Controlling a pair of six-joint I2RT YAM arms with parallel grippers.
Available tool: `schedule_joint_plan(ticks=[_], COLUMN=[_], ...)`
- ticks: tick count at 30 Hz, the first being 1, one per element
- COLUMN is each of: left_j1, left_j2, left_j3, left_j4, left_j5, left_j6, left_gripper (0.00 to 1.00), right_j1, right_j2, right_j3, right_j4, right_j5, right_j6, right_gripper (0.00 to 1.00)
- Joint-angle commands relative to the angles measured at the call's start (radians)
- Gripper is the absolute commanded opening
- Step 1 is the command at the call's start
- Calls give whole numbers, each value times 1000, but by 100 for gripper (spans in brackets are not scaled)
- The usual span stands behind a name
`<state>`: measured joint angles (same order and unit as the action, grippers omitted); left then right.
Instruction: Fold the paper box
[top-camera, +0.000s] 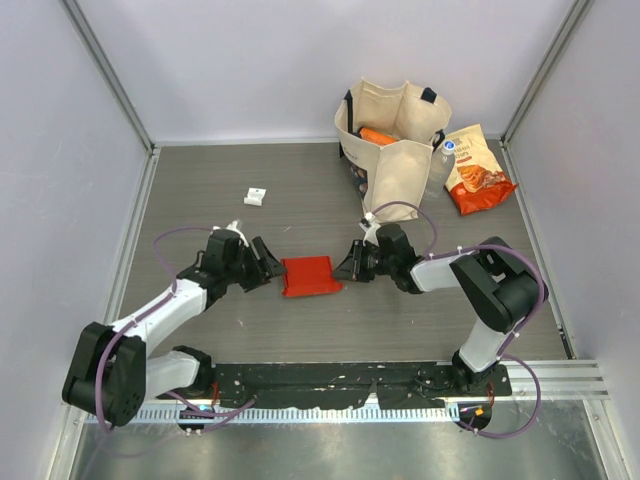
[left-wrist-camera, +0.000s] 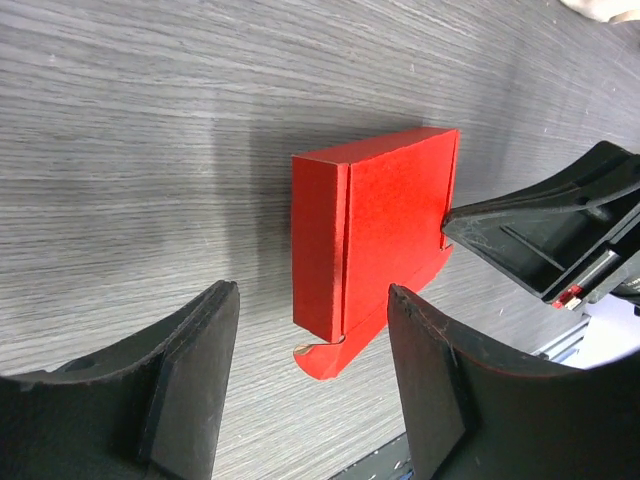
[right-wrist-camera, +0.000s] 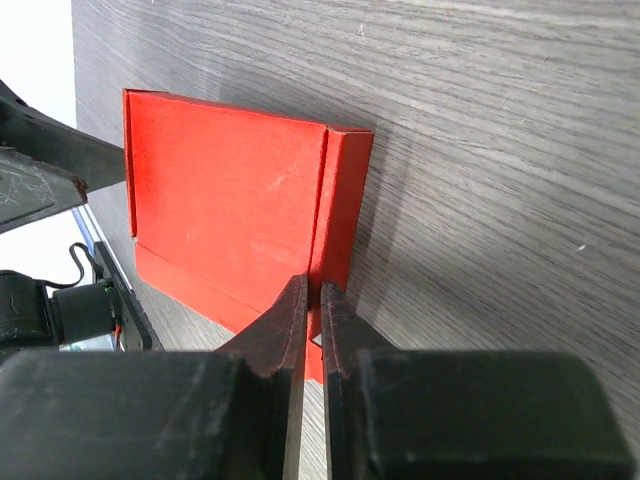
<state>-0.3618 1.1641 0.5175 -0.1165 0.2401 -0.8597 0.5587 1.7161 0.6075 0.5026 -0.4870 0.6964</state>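
Box position: the paper box (top-camera: 309, 276) lies flat on the table (top-camera: 200, 190), between the two grippers.
Left gripper (top-camera: 268, 262): fingers spread wide, holding nothing, just beside the box's left edge.
Right gripper (top-camera: 350, 263): fingers nearly together, tips against the fold at the box's right edge; whether card is nipped between them cannot be told.
Done: it looks mostly formed, top panel down and side wall (left-wrist-camera: 318, 250) folded.
Left: a long flap (left-wrist-camera: 322, 360) sticks out along one edge, apparently untucked.
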Motion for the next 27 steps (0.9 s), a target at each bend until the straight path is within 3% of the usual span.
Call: schedule_joint_plan(ticks=[1, 8, 12, 14, 17, 21, 23, 27], left_j1=[7, 6, 7, 7, 7, 7, 7, 7], left_j2=[2, -38, -173, -249, -328, -518, -569, -594], left_j3=[22, 6, -1, 18, 45, 76, 79, 99], left_j4=[18, 21, -50, -133, -234, -342, -345, -338], left_j5=[57, 44, -85, -166, -285, -522, -561, -568], left_j6=[-4, -1, 13, 34, 50, -27, -38, -26], left_gripper=[65, 71, 77, 79, 79, 79, 80, 83], right_j1=[-6, -5, -3, 0, 81, 231, 343, 379], right_j2=[36, -59, -134, -183, -300, -389, -444, -463], right_j3=[-28, 1, 38, 61, 121, 160, 135, 132], right_j4=[-79, -111, -202, -295, -491, -602, -576, -538], right_j5=[53, 27, 44, 74, 275, 488, 654, 723], right_j6=[-31, -26, -70, -158, -376, -527, -578, -623], right_gripper=[7, 24, 50, 59, 66, 68, 68, 68])
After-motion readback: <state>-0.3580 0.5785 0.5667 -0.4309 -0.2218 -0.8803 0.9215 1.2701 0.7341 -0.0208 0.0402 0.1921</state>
